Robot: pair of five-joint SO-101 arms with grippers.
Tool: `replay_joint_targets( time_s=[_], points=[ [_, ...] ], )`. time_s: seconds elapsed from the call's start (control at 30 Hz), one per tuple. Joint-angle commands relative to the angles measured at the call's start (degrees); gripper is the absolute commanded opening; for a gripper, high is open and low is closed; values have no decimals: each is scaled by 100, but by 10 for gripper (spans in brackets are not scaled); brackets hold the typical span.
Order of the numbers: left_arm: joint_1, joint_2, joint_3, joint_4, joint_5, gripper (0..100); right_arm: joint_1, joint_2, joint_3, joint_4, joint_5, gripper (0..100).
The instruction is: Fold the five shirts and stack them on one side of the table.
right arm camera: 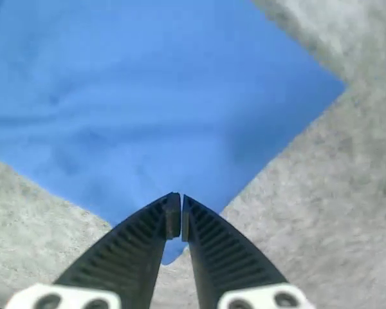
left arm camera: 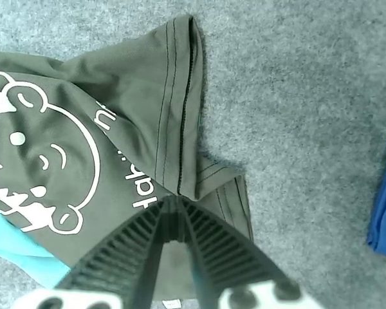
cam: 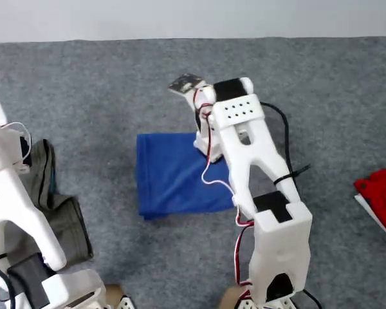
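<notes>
Blue shirt [cam: 174, 174], smooth knit, folded to a flat rectangle mid-table on grey felt-like table [cam: 321, 96]. Right gripper [right arm camera: 181, 207], ribbed fingers pressed together over one edge of it. Olive shirt [left arm camera: 128, 84], white bear print, stitched hems, rumpled at left side atop teal cloth [left arm camera: 13, 251]. Left gripper [left arm camera: 175, 206], fingers closed together above the hem. Red shirt [cam: 381, 193] at right edge. Open felt between blue and red.

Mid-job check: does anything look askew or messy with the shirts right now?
Yes. The olive shirt has a sleeve jutting out past its fold, and a teal shirt pokes out beneath it, so that pile isn't squared. The blue shirt lies neatly folded; the red shirt sits well apart from both.
</notes>
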Motion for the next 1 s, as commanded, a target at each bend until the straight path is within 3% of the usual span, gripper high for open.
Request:
replay_joint_targets(
  time_s=[0.0,0.07,0.3,0.43,0.63,0.97],
  points=[
    [26,-299,-31,-26,44,22,119,-66,-290,84,-835,12],
    [18,-273,-31,-26,44,22,66,-66,-290,171,-1222,35],
    [44,-290,-31,97,44,22,-48,4,-273,136,-2453,262],
    [132,-273,-22,158,44,22,-110,303,-281,-286,-2567,264],
    [132,-308,-31,176,35,22,-119,980,-290,-549,-3341,266],
    [132,-255,-40,176,35,22,-119,1640,-290,-1332,-3376,264]
  ],
)
